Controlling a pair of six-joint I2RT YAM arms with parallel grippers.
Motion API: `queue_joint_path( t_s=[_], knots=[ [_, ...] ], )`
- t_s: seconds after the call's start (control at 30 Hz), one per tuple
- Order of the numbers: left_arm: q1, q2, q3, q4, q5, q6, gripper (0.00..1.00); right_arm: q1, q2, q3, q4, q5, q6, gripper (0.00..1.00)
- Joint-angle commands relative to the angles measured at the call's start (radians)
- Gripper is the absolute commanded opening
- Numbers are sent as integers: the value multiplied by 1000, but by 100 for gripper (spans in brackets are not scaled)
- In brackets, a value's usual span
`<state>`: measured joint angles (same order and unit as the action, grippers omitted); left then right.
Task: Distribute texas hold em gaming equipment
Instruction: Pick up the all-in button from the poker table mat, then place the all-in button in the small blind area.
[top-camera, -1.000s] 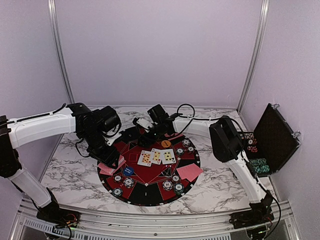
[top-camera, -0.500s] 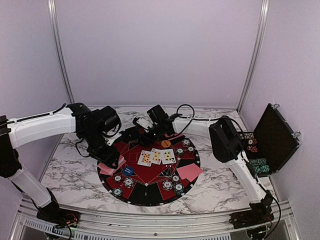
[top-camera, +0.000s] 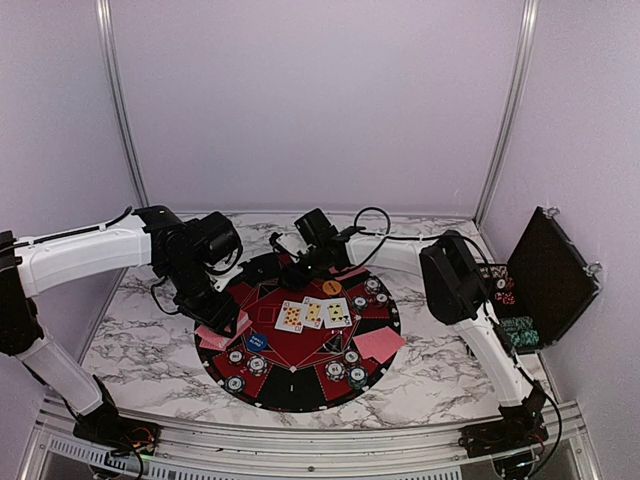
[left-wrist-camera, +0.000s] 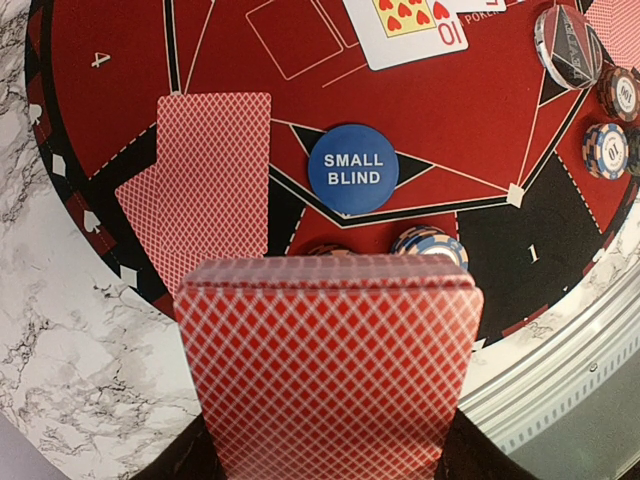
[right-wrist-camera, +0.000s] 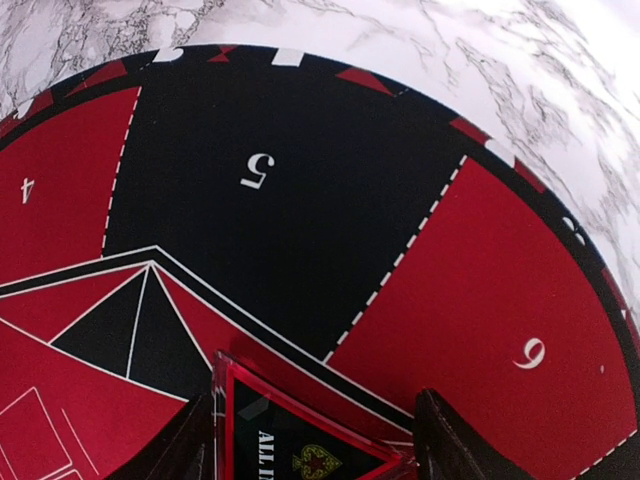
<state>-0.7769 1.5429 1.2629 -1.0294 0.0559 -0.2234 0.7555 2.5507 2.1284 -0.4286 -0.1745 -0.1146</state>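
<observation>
Deck of red-backed cards (left-wrist-camera: 330, 360) sits pinched in left gripper (left-wrist-camera: 328, 455), backs up, hovering over near-left rim of round mat (left-wrist-camera: 480, 110); held low and flat, probably so single cards can come off the top. Two face-down cards (left-wrist-camera: 215, 170) lie overlapped, mostly on the black sector next to the red one marked 4, just beyond the deck and beside blue SMALL BLIND disc (left-wrist-camera: 353, 169); reads as one seat's hand dealt. Striped chips (left-wrist-camera: 607, 120) cluster toward the next seat; three face-up cards (top-camera: 313, 313) lie mid-mat, presumably the community cards.

Right gripper (right-wrist-camera: 305, 455) reaches to the far side, near the border of sectors 5 and 6; fingers (right-wrist-camera: 185, 445) stand either side of triangular ALL IN marker (right-wrist-camera: 290, 420); cannot tell whether they pinch it or merely bracket it. Judgement: marker belongs at the inner point of sector 5; sectors 5 and 6 show no cards or chips in the right wrist view, so distribution looks partway.
</observation>
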Motion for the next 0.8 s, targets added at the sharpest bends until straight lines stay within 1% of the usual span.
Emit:
queue_joint_path(
  t_s=[0.0,0.57,0.77],
  knots=[
    [4,-5,23,-8,11,8,53,7,-63,25,-29,4,53,64],
    [4,-10,13,-8,7,0,53,27,-151,-42,-9,31,64,63],
    [6,-13,11,-7,7,0,53,48,-205,-98,-4,58,72,63]
  ],
)
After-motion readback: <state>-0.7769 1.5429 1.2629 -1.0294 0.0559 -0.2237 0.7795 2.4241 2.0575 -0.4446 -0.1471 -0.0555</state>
